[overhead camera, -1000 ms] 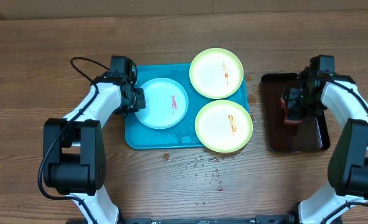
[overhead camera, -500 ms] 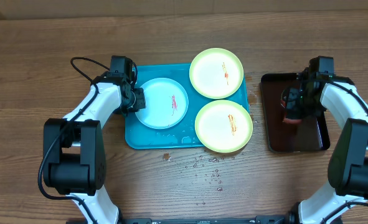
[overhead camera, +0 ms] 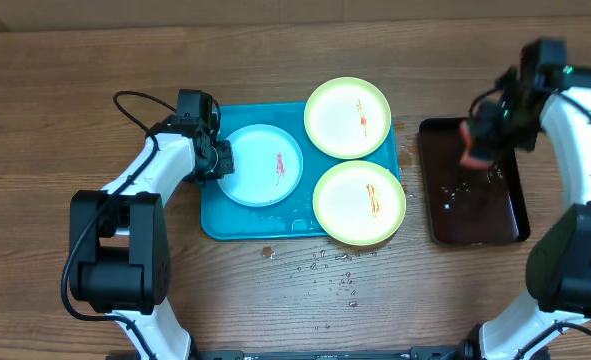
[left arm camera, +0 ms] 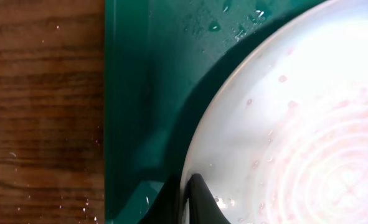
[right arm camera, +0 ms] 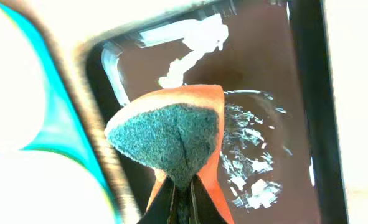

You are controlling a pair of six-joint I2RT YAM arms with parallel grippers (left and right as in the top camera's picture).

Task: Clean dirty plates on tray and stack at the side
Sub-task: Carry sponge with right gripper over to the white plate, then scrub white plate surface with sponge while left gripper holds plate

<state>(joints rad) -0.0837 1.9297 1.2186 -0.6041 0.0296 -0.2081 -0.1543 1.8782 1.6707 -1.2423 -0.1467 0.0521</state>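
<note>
- Right gripper point(right arm camera: 182, 198) has lifted the sponge point(right arm camera: 171, 134) off the dark tray point(overhead camera: 475, 215) and is clenched on it above that tray's far-left corner.
- Left gripper point(left arm camera: 185, 196) pinches the blue-rimmed plate point(overhead camera: 260, 165) by its rim, near the turquoise tray point(overhead camera: 215, 225) left edge.
- Sponge fetched; next, carry it onto that plate's red smear point(overhead camera: 278, 165).

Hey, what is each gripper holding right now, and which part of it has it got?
The right gripper pinches the orange-and-green sponge by its middle. The left gripper clamps the blue-rimmed plate by its rim.
</note>
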